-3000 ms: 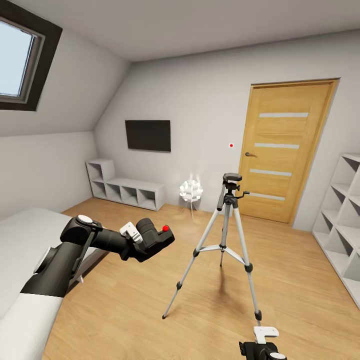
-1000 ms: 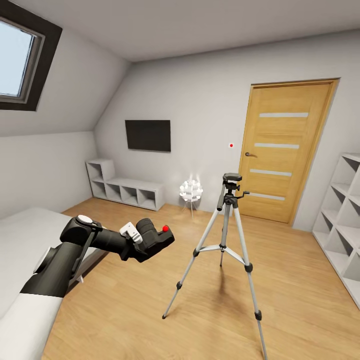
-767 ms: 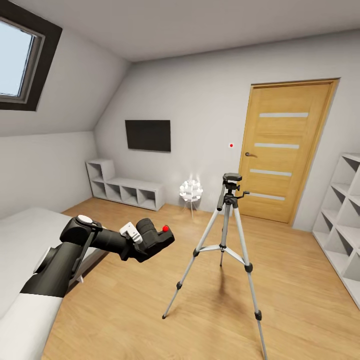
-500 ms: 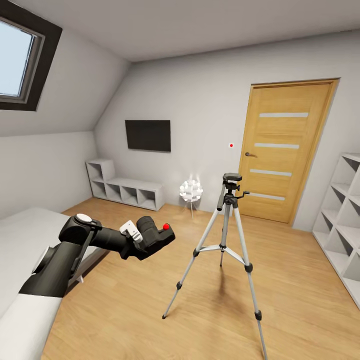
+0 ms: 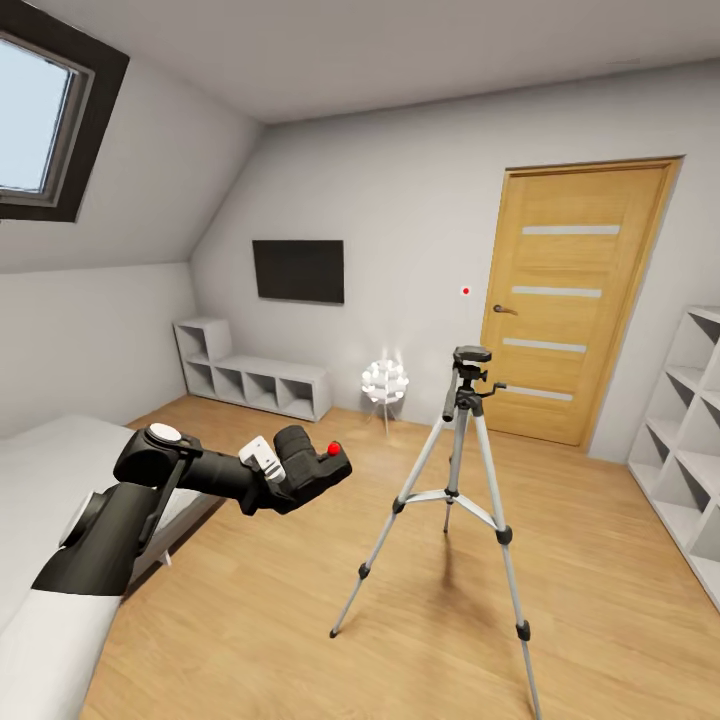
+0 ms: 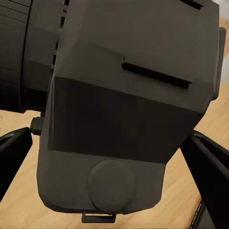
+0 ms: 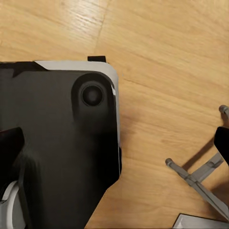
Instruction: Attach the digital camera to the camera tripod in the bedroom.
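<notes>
The black digital camera (image 5: pixel 312 467), with its red button on top, is held in the air over the floor by my left gripper (image 5: pixel 292 478), which is shut on it. In the left wrist view the camera body (image 6: pixel 124 105) sits between the two dark fingers (image 6: pixel 13 155). The camera tripod (image 5: pixel 458 492) stands on the wood floor to the right of the camera, legs spread, with its black head (image 5: pixel 471 357) bare. The camera hangs lower than that head and well apart from it. My right gripper (image 7: pixel 117 143) is open over the floor, with nothing between its fingers.
This is the bedroom. The grey bed (image 5: pixel 40 470) lies at the left beside my left arm. A wooden door (image 5: pixel 570 300) stands behind the tripod and white cube shelves (image 5: pixel 690 440) at the right. A low shelf unit (image 5: pixel 250 382) and white lamp (image 5: pixel 384 382) line the far wall.
The whole view has shifted slightly, so the head camera moved. My left arm lifted the camera a little. The right gripper, at the bottom edge 3 s ago, has left the head view.
</notes>
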Robot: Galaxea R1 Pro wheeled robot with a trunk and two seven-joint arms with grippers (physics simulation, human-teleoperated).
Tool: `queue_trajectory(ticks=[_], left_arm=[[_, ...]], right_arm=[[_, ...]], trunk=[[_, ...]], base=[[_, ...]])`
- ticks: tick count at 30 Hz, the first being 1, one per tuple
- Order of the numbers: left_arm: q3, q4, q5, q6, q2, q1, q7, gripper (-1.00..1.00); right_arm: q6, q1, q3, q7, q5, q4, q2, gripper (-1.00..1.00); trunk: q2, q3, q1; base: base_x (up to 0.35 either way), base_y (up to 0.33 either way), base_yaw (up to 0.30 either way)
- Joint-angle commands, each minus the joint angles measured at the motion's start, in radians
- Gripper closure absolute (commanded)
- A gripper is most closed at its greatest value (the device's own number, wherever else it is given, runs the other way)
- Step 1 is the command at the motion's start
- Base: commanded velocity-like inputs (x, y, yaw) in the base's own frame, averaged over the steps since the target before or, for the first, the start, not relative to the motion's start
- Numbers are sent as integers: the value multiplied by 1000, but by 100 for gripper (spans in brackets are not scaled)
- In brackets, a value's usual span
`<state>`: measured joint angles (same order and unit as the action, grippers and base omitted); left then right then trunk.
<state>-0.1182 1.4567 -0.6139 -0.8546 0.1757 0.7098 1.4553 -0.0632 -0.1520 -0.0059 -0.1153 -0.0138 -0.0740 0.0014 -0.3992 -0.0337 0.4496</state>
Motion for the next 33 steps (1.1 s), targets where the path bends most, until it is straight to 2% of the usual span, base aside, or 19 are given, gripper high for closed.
queue_trajectory(ticks=[1,5,10,18,23,33], left_arm=[[-1,1,-9,-11,0,0,10,100],[0,1,-9,-10,1,0,10,100],[28,29,1,5,29,-28,10,100],[55,74,2,3,5,-73,17,100],[66,81,2,1,-3,-102,17,100],[69,98,2,-3,-8,-158,17,100]], right_arm=[[-8,-1,0,-2,-1,-4,0,-100],[-11,-1,0,-1,-1,-4,0,-100],[11,27,-20,-8,-21,-16,-28,-100],[7,73,-17,-8,-20,-6,-71,-100],[7,101,-17,-9,-20,-5,-72,-100],[6,101,-17,-9,-20,-4,-71,-100]], trunk=[[-1,0,0],[-1,0,0],[-1,0,0],[-1,0,0],[-1,0,0],[-1,0,0]], base=[[0,273,0],[0,289,0],[0,0,0],[0,0,0],[43,15,0],[260,174,0]])
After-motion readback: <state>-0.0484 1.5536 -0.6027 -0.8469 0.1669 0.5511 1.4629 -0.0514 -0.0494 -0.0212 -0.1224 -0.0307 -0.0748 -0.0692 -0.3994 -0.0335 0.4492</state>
